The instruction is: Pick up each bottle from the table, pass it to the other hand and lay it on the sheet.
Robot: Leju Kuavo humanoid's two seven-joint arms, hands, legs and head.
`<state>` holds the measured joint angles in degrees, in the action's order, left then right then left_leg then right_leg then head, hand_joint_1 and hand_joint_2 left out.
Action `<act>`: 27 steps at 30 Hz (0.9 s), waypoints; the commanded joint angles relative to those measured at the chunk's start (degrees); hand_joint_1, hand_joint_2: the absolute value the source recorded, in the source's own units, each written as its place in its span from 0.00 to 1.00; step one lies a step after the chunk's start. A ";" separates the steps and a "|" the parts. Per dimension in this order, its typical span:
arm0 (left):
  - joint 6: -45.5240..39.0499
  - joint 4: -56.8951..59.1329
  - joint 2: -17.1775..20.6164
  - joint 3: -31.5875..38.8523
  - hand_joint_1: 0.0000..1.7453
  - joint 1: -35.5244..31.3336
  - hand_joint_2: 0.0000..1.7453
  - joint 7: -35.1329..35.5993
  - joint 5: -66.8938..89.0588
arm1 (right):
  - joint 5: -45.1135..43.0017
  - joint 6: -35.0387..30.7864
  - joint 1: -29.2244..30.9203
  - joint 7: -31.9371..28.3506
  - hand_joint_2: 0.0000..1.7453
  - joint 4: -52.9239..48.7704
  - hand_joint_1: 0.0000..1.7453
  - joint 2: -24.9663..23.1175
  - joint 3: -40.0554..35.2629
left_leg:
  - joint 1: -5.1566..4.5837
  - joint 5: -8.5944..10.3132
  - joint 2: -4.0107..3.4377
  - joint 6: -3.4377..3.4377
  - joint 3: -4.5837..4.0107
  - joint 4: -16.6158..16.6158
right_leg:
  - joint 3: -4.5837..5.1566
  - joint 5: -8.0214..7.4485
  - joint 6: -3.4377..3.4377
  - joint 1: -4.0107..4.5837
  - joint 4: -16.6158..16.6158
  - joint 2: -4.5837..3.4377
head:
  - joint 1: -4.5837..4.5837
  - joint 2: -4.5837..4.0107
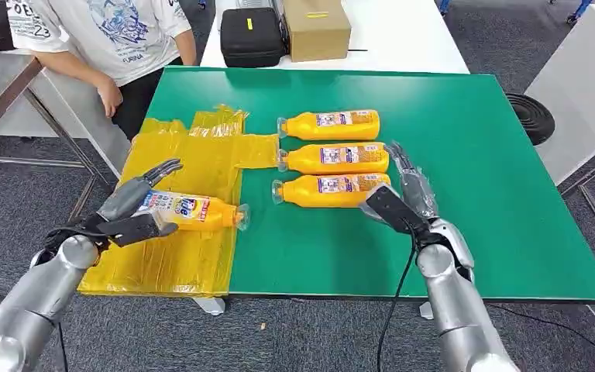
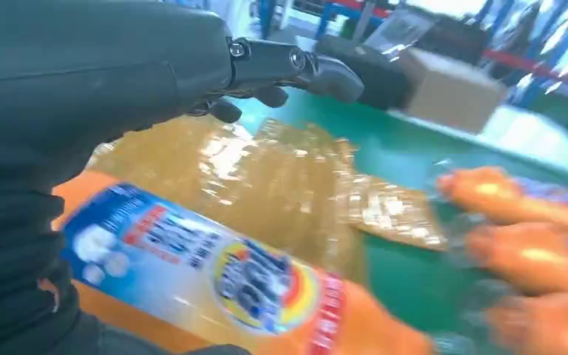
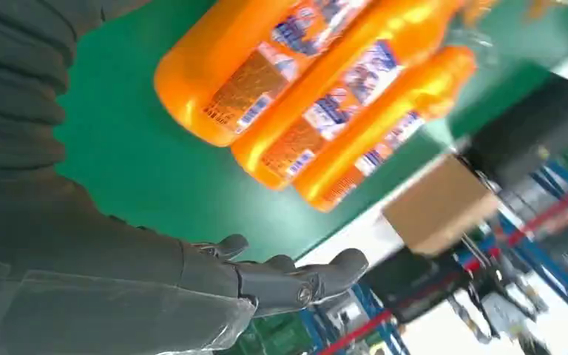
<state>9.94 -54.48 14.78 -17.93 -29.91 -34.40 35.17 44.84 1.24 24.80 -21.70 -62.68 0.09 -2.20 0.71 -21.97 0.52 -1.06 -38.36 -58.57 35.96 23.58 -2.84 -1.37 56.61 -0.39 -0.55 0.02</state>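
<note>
An orange bottle (image 1: 194, 211) with a blue label lies on the yellow sheet (image 1: 178, 260), cap toward the table's middle. My left hand (image 1: 133, 208) is at its base, fingers (image 1: 161, 167) straight and spread above it and the thumb on its near side. In the left wrist view the bottle (image 2: 214, 274) lies against the palm while the fingers (image 2: 296, 66) stand clear of it. Three more orange bottles (image 1: 333, 124) (image 1: 337, 158) (image 1: 333, 190) lie side by side on the green table (image 1: 472, 194). My right hand (image 1: 401, 198) is open at the base of the nearest one, which is closest in the right wrist view (image 3: 244, 74).
A person (image 1: 116, 39) stands at the table's far left corner. A black case (image 1: 252, 35) and a cardboard box (image 1: 318, 27) sit on the white table behind. A black round object (image 1: 531, 116) lies off the right edge.
</note>
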 commanded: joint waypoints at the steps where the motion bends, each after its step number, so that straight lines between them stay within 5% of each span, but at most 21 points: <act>1: 0.80 -4.89 -8.32 12.60 0.00 6.09 1.00 -2.60 -6.16 | 5.02 3.04 20.51 -1.02 1.00 33.74 0.00 1.82 -10.98 | -0.02 -0.12 -0.32 -0.01 0.27 0.00 | -0.19 0.01 0.09 0.01 -0.04 -0.26 | 0.02 0.00; 16: 0.22 -5.61 -10.53 17.94 0.00 6.44 1.00 0.20 -9.59 | 8.91 7.44 26.88 1.67 1.00 43.03 0.00 -1.67 -17.69 | 0.02 -0.09 -0.08 -0.01 0.25 -0.03 | -0.22 0.10 0.12 0.05 0.01 -0.01 | 0.00 0.00; 27: -0.11 -2.25 -9.99 17.21 0.00 5.67 1.00 -0.22 -9.28 | 8.70 6.83 27.50 4.00 1.00 44.07 0.00 1.73 -18.30 | 0.05 -0.21 0.05 -0.01 0.60 0.01 | -0.62 0.25 0.22 0.10 -0.06 0.17 | 0.00 0.00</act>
<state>9.94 -61.13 5.66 -1.73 -22.45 -34.60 25.73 53.51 8.44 48.46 -19.23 -24.57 -0.57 -18.27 0.72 -21.94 0.53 -1.09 -38.35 -58.59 35.98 23.57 -2.85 -1.36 56.62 -0.37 -0.55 0.02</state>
